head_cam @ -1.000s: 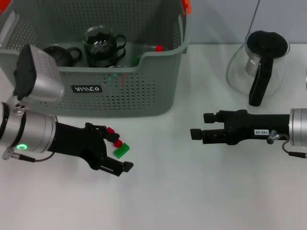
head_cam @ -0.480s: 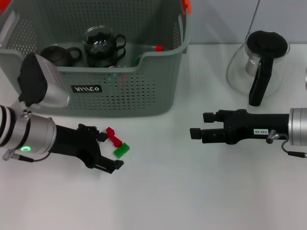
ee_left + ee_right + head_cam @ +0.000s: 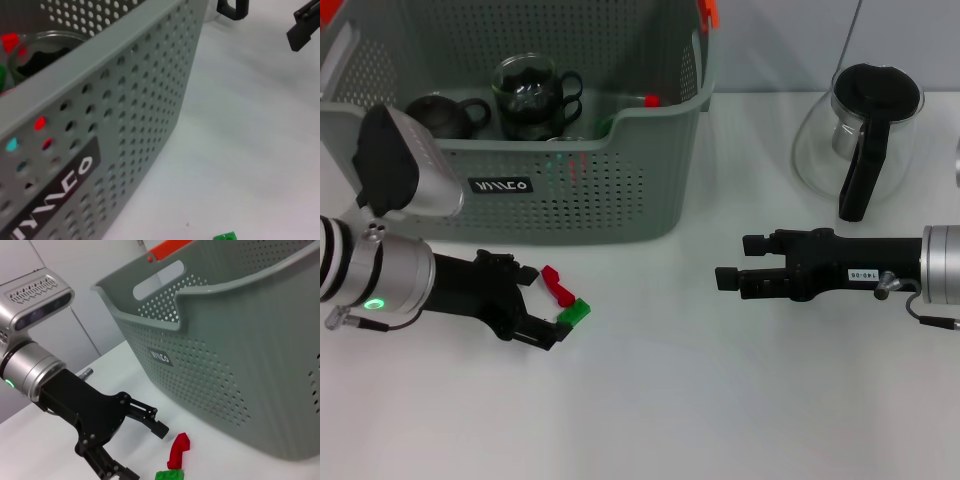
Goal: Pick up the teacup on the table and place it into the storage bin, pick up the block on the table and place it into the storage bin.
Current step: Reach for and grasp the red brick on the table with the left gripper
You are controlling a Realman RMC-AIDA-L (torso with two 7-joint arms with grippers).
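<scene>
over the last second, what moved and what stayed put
The left gripper drew back toward the robot's left, off the blocks, and now sits open beside the red block and green block, holding neither. The blocks, storage bin, glass pot and right gripper stayed put.

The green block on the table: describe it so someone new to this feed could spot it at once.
Start at the storage bin, the big grey-green perforated basket at the back left. On the white table just in front of its front wall, the left hand is open around two small pieces. The green block is the flat studded one nearer the robot, touching the red block, which lies closer to the bin.
</scene>
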